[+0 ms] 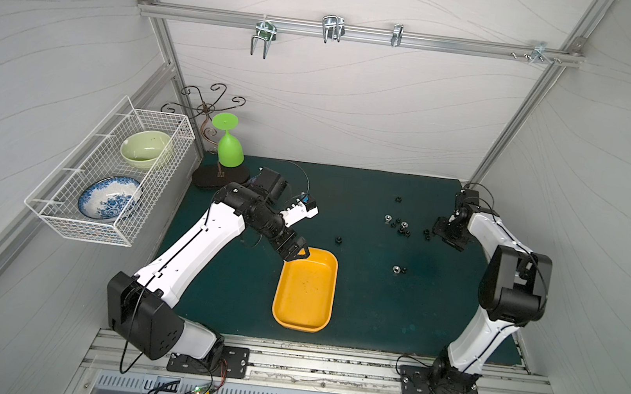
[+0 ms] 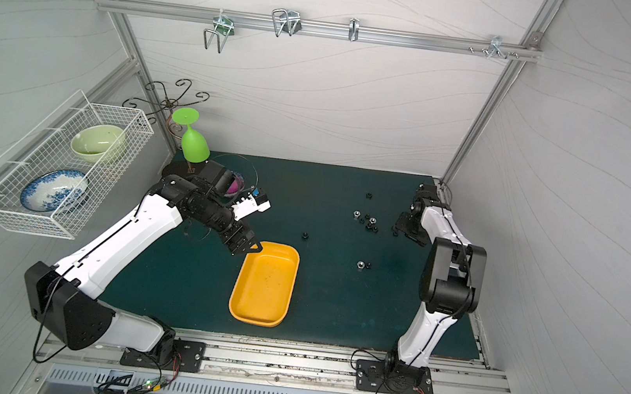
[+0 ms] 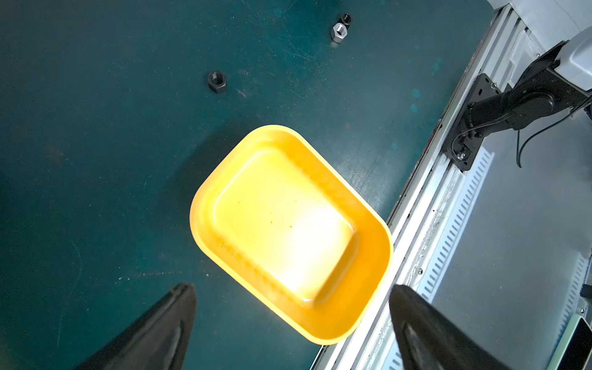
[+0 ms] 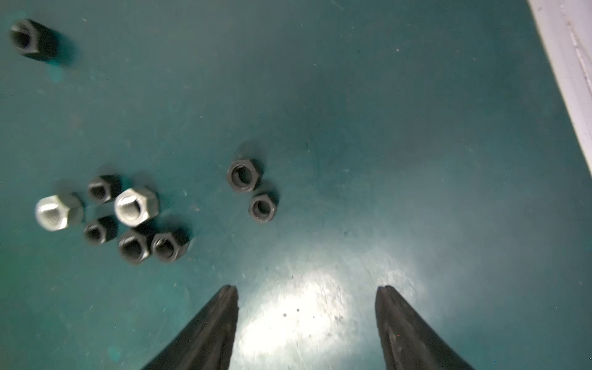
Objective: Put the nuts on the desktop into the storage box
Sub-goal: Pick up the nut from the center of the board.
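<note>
Green desktop: nuts lie well off the box, nearest the right gripper.
Its jaws stand apart, empty, nuts just ahead; left gripper gapes empty at the box's corner.

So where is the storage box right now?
In both top views the storage box lies front-centre on the desktop, its far corner beneath the open left hand.

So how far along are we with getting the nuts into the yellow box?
Nothing looks done: the storage box holds no nuts. Nothing is in hand: the left gripper hangs open over the box's corner, the right gripper open and empty beside the cluster of nuts. All is left: that cluster, a lone black nut and a silver-and-black pair lie on the desktop.
</note>
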`<action>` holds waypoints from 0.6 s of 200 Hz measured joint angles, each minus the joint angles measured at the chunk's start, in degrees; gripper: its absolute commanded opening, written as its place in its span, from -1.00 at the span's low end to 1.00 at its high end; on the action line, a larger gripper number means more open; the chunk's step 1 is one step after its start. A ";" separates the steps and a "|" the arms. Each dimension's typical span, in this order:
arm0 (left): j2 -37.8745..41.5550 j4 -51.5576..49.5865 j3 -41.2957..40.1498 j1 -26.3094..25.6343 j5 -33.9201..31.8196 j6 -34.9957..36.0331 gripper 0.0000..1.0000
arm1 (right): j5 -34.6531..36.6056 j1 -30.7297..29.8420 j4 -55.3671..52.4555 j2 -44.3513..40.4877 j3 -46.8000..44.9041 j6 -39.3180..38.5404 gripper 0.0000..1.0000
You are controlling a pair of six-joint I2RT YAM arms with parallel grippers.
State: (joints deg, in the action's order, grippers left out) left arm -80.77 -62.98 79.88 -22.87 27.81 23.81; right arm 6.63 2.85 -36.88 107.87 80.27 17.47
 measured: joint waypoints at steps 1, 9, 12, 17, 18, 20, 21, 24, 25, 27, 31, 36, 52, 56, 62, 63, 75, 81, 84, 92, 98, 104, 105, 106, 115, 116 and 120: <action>0.02 0.00 -0.02 -0.02 0.00 0.02 0.97 | 0.04 -0.04 -0.02 0.09 0.09 0.00 0.41; 0.07 -0.02 -0.28 -0.04 -0.02 0.02 0.97 | 0.22 -0.44 0.00 1.05 0.68 -0.17 0.41; 0.09 -0.02 -0.37 -0.07 -0.02 0.02 0.97 | 0.26 -0.59 0.00 1.44 0.90 -0.24 0.41; 0.13 -0.02 -0.50 -0.07 -0.04 0.02 0.97 | 0.37 -0.74 -0.02 1.86 1.18 -0.37 0.41; 0.13 0.00 -0.55 -0.07 -0.04 0.02 0.97 | 0.37 -0.79 -0.02 2.01 1.29 -0.42 0.41; 0.17 0.00 -0.59 -0.09 -0.07 0.02 0.97 | 0.39 -0.81 -0.02 2.19 1.38 -0.46 0.41; 0.17 0.02 -0.61 -0.09 -0.07 0.02 0.97 | 0.42 -0.83 -0.02 2.34 1.49 -0.48 0.41; 0.20 0.02 -0.70 -0.09 -0.07 0.02 0.97 | 0.44 -0.92 -0.09 2.60 1.68 -0.55 0.40; 0.22 0.02 -0.72 -0.09 -0.09 0.00 0.97 | 0.44 -0.94 -0.09 2.69 1.75 -0.57 0.40; 0.26 0.02 -0.76 -0.09 -0.11 0.00 0.97 | 0.46 -0.96 -0.11 2.82 1.88 -0.57 0.40; 0.31 0.02 -0.87 -0.09 -0.20 0.00 0.97 | 0.46 -1.03 -0.11 3.13 2.12 -0.63 0.38; 0.39 0.02 -1.01 -0.09 -0.26 0.00 0.97 | 0.46 -1.16 -0.20 3.58 2.56 -0.81 0.37; 0.70 0.02 -1.29 -0.09 -0.55 0.00 0.97 | 0.39 -1.40 -0.66 5.05 4.02 -1.31 0.33; 0.72 0.00 -1.29 -0.09 -0.63 0.00 0.97 | 0.37 -1.40 -0.83 5.46 4.55 -1.44 0.32; 0.76 0.04 -1.29 -0.11 -0.72 0.00 0.97 | 0.37 -1.40 -1.03 6.10 5.14 -1.66 0.30; 0.76 0.04 -1.29 -0.11 -0.72 0.00 0.97 | 0.35 -1.40 -1.05 6.16 5.22 -1.68 0.30; 0.81 0.07 -1.29 -0.11 -0.90 0.00 0.97 | 0.37 -1.62 -1.38 7.43 6.34 -2.10 0.26; 0.81 0.07 -1.29 -0.13 -0.96 0.00 0.97 | 0.37 -1.79 -1.55 8.09 6.84 -2.34 0.26; 0.81 0.09 -1.29 -0.13 -1.03 0.00 0.97 | 0.39 -1.79 -1.60 8.37 7.04 -2.36 0.26; 0.81 0.09 -1.29 -0.13 -1.18 0.00 0.97 | 0.39 -1.92 -1.79 9.18 7.58 -2.45 0.25; 0.81 0.09 -1.29 -0.13 -1.33 0.00 0.97 | 0.42 -2.03 -1.99 9.88 8.02 -2.49 0.25; 0.81 0.15 -1.31 -0.13 -1.46 -0.02 0.97 | 0.46 -2.21 -2.32 10.56 8.55 -2.51 0.23; 0.81 0.15 -1.31 -0.13 -1.51 -0.02 0.97 | 0.46 -2.25 -2.36 10.67 8.63 -2.51 0.23; 0.81 0.17 -1.31 -0.13 -1.53 -0.02 0.97 | 0.46 -2.32 -2.43 10.86 8.76 -2.51 0.23; 0.81 0.37 -1.31 -0.13 -1.81 -0.04 0.97 | 0.52 -2.62 -2.78 11.82 9.49 -2.54 0.19; 0.81 0.39 -1.31 -0.13 -1.86 -0.04 0.97 | 0.52 -2.67 -2.82 11.91 9.55 -2.51 0.19; 0.81 0.48 -1.31 -0.13 -2.10 -0.07 0.97 | 0.57 -2.82 -2.93 12.33 9.88 -2.54 0.17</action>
State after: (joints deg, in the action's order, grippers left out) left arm -79.96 -62.50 78.56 -23.00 25.71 23.75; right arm 7.20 0.03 -39.81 120.20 90.15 14.94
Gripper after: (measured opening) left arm 0.986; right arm 0.607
